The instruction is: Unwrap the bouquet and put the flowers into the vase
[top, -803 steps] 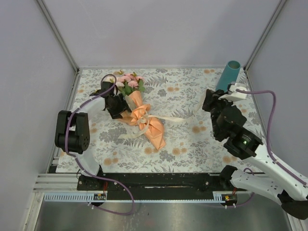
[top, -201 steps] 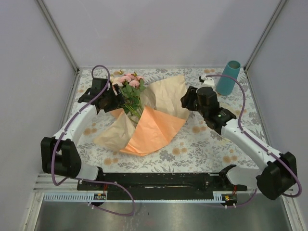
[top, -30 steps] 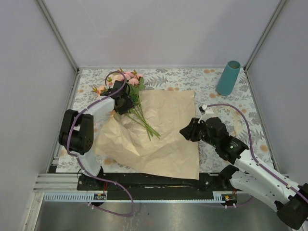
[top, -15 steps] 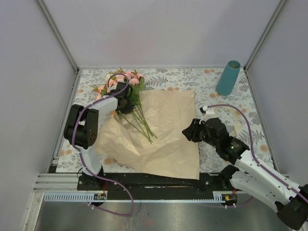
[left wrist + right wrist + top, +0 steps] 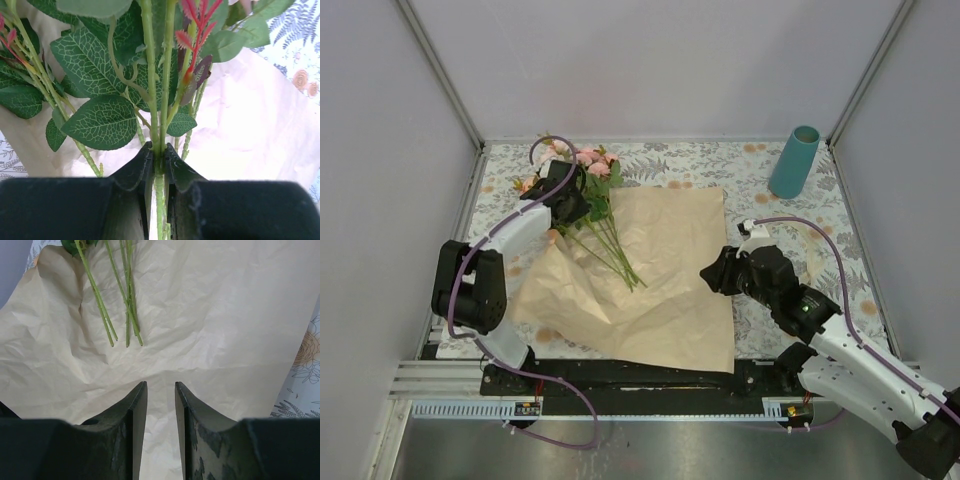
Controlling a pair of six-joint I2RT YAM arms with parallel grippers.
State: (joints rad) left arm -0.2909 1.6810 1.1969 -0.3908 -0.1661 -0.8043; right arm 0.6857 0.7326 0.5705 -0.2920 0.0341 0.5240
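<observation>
Floral-printed tablecloth (image 5: 760, 215) covers the table inside pale walls, and the kraft paper (image 5: 670, 275) lies spread flat across its middle, so the unwrapping looks done. The flowers (image 5: 592, 188) rest on the paper's far left corner, with their heads toward the back edge and their bare stems fanned toward the centre. The vase (image 5: 793, 162) stands upright at the far right corner, well apart from them.

The left gripper (image 5: 159, 150) is clamped on the green stems just below the leaves. At least one stem sits squarely between its fingers; whether all are caught I cannot tell. The right gripper (image 5: 160, 386) hovers over the paper's right edge, its jaws a little apart and empty, with the stem ends ahead of it.

These roses will likely be light and top-heavy, with thin, springy stems that splay and slip singly. A hold low under the foliage seems best, leaving the stem ends free to enter the vase's narrow mouth.
</observation>
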